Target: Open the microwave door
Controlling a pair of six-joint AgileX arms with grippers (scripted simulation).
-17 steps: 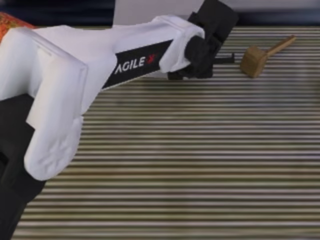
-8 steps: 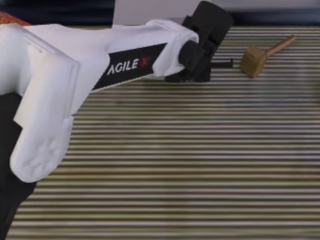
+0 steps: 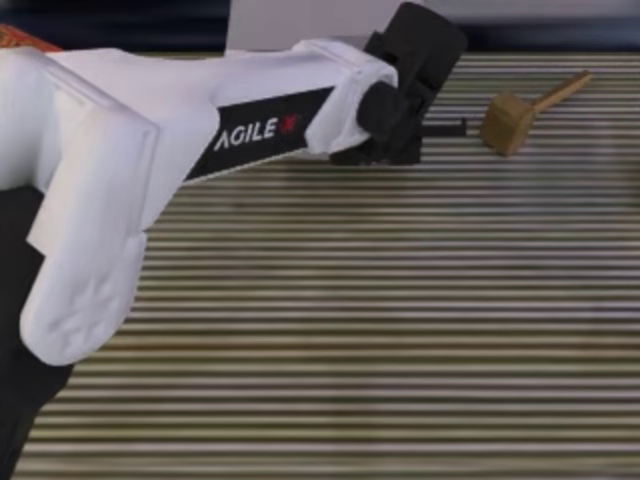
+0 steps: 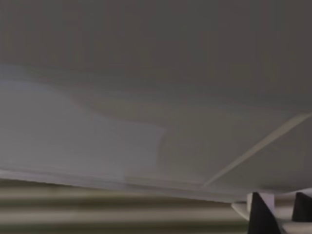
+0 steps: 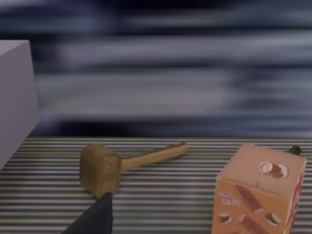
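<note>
Top view: striped table point(image 3: 400, 330), wooden mallet point(image 3: 520, 115).

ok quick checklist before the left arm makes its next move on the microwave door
1. Left gripper at the microwave, far edge of table: ok.
2. Fingers closed on the door handle: cannot tell; the handle isn't visible.
3. Door open: cannot tell; the left wrist view shows only a grey panel.
4. Wooden mallet apart from the left gripper: ok.
5. Snack carton apart from the microwave: ok.
</note>
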